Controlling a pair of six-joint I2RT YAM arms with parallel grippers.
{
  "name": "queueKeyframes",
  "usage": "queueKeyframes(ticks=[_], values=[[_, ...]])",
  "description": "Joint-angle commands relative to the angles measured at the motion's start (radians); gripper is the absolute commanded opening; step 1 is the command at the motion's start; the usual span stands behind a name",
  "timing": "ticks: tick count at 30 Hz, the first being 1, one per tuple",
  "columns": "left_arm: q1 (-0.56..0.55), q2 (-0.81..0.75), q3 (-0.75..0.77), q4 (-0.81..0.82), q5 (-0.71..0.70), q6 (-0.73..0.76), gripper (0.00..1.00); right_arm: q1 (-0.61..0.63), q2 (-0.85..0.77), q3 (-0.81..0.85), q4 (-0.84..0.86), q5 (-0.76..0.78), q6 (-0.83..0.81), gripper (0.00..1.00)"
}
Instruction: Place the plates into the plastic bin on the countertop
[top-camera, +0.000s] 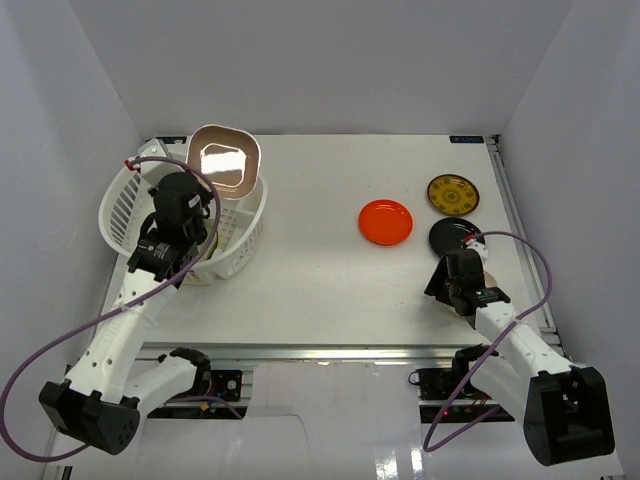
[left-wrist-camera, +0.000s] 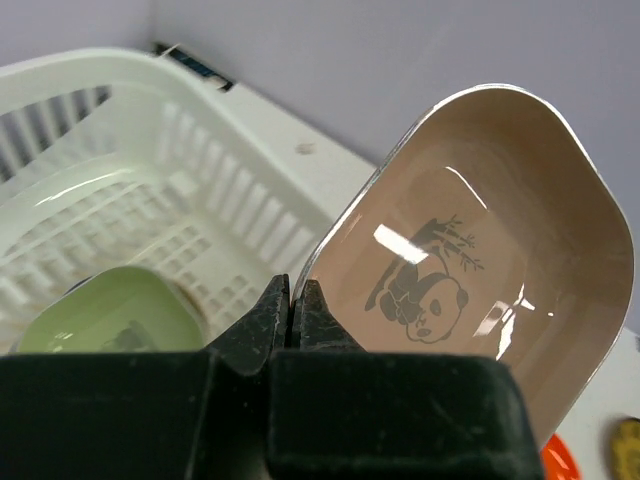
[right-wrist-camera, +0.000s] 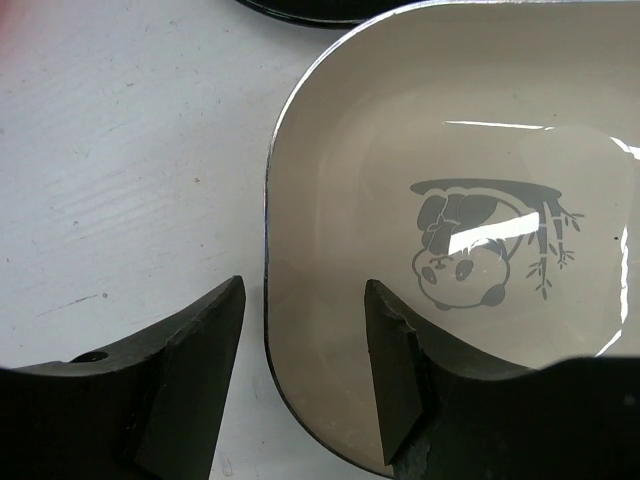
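My left gripper (top-camera: 203, 200) is shut on the rim of a tan rounded-square plate (top-camera: 224, 160) with a panda print and holds it tilted above the white plastic bin (top-camera: 120, 205). The left wrist view shows the fingers (left-wrist-camera: 297, 300) pinching the tan plate (left-wrist-camera: 470, 230), and a green plate (left-wrist-camera: 110, 310) lying inside the bin (left-wrist-camera: 230, 190). My right gripper (top-camera: 452, 285) is open and low over the countertop. In the right wrist view its fingers (right-wrist-camera: 305, 320) straddle the left rim of a cream panda plate (right-wrist-camera: 450, 200).
A red plate (top-camera: 386, 221), a patterned mustard plate (top-camera: 452, 194) and a black plate (top-camera: 455, 235) lie on the white countertop (top-camera: 310, 290) at the right. The black plate's edge (right-wrist-camera: 320, 10) is just beyond the cream one. A metal rail (top-camera: 515, 230) runs along the right edge.
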Motion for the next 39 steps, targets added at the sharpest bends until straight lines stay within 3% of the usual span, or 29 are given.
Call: queueKeyframes(ticks=[1,10,14,16,17,21,22,26,31,36,39], values=[[0.06,-0.036,-0.048,-0.092,-0.082,-0.043,0.0,0.003,-0.006,0.035,0.049,0.027,0.008,0.57],[0.304,0.031,-0.181,-0.16,0.045,-0.077,0.0,0.003,-0.046,0.007,0.07,0.021,-0.004,0.47],[0.451,0.051,-0.27,-0.12,0.153,-0.084,0.0,0.003,-0.052,0.001,0.077,0.019,-0.015,0.32],[0.466,0.097,-0.264,-0.132,0.18,-0.095,0.0,0.003,-0.052,-0.002,0.077,0.013,-0.015,0.25],[0.476,0.111,-0.258,-0.144,0.185,-0.101,0.04,0.003,-0.054,0.0,0.072,0.013,-0.015,0.2],[0.517,0.155,-0.258,-0.158,0.207,-0.138,0.49,0.003,-0.115,0.017,0.035,0.019,-0.021,0.08],[0.519,0.154,-0.26,-0.157,0.217,-0.137,0.69,0.004,-0.136,0.024,0.025,0.016,-0.025,0.08],[0.519,0.073,-0.238,-0.123,0.305,-0.123,0.91,0.007,-0.23,0.081,-0.026,-0.019,-0.044,0.08],[0.511,-0.036,-0.16,-0.105,0.437,-0.114,0.97,0.092,-0.261,0.222,-0.077,-0.065,-0.038,0.08],[0.508,-0.113,-0.086,-0.082,0.632,-0.132,0.98,0.346,-0.177,0.343,0.015,-0.018,-0.021,0.08],[0.508,-0.122,0.001,-0.074,0.812,-0.141,0.98,0.555,-0.008,0.493,0.127,0.017,-0.074,0.08]])
